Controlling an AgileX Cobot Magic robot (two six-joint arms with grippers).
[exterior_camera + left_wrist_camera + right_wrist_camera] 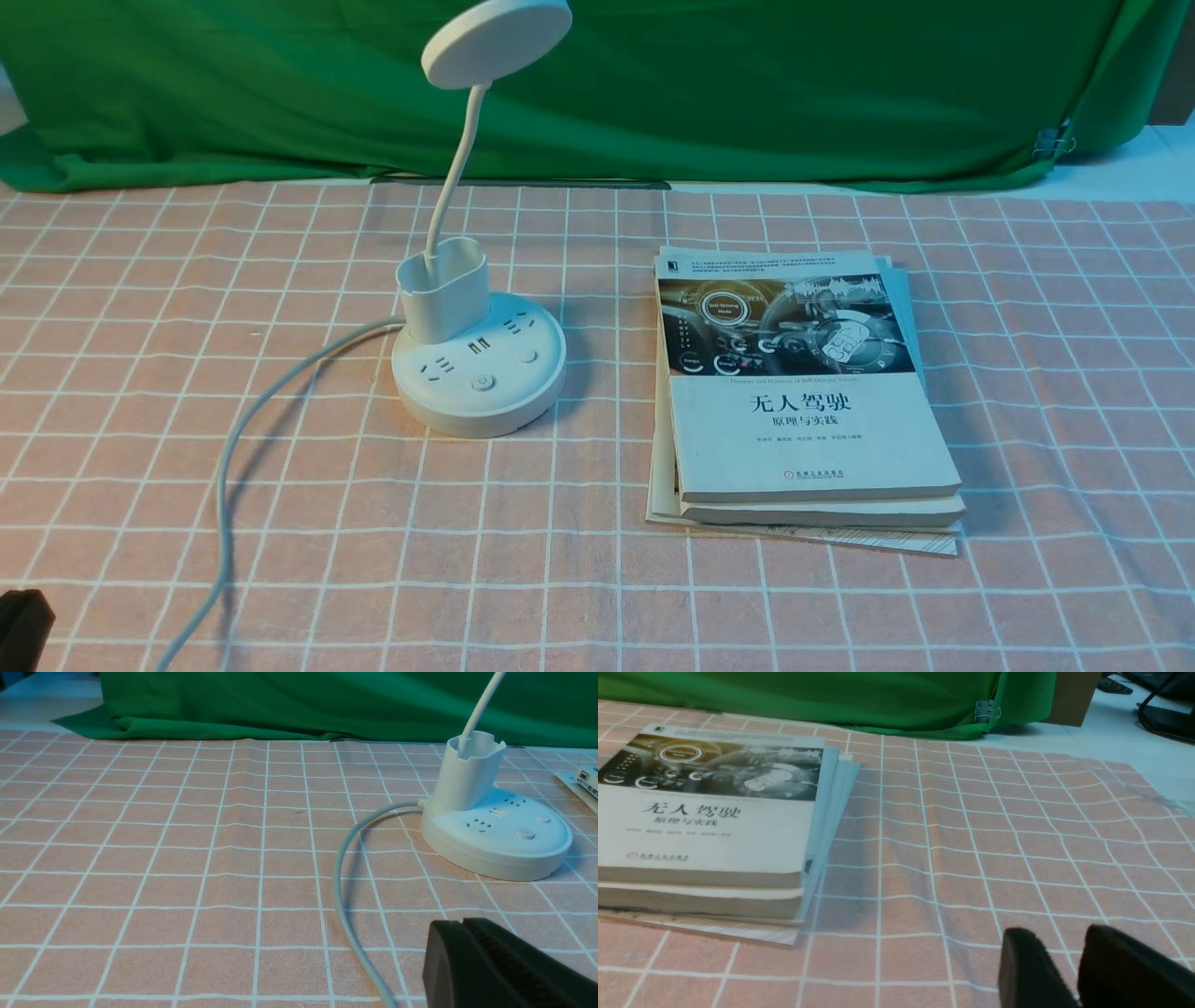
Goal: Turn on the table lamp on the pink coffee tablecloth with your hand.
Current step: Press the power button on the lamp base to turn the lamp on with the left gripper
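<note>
Hand [461,921] closed and empty; books [808,392] rest beside the table lamp [479,369].

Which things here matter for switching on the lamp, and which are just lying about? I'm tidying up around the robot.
For the job:
- white table lamp, with its buttons and cord
- pink gridded tablecloth under it
- left arm's jaws, shut, or the right arm's, slightly parted

Just lying about:
- stack of books
- green cloth behind
</note>
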